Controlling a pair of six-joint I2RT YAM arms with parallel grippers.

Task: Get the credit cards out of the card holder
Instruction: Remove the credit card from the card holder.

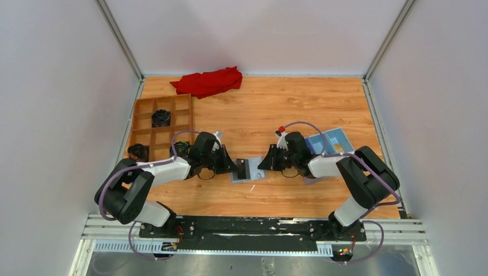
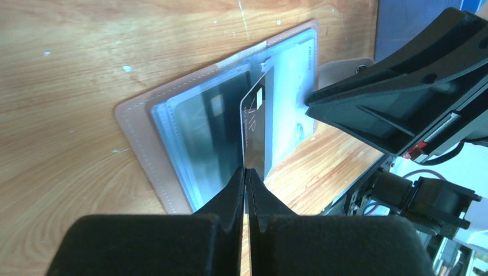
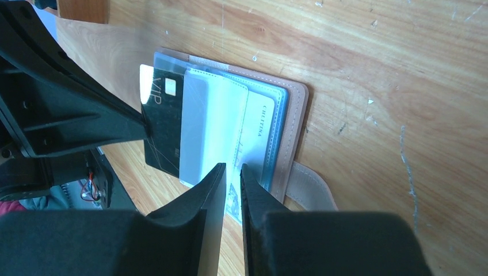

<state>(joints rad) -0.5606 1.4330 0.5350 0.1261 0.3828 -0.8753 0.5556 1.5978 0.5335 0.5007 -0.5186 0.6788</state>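
Black glossy VIP credit card (image 2: 256,135) partly out of the open tan-pink folding card holder (image 2: 138,132), flat on the wooden counter (image 2: 69,57). Pinched edge-on between pressed-together left fingers (image 2: 230,190). Right fingers (image 3: 210,184) nearly closed over the pale sleeve page (image 3: 216,123), can't tell if actually gripping. Might drag the whole holder along given a weak hold-down, or pop loose from such a thin bite.

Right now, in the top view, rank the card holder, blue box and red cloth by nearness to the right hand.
1. The card holder, directly left of the right hand.
2. The blue box, to its right, near the table's right edge.
3. The red cloth, at the far edge, left of centre.
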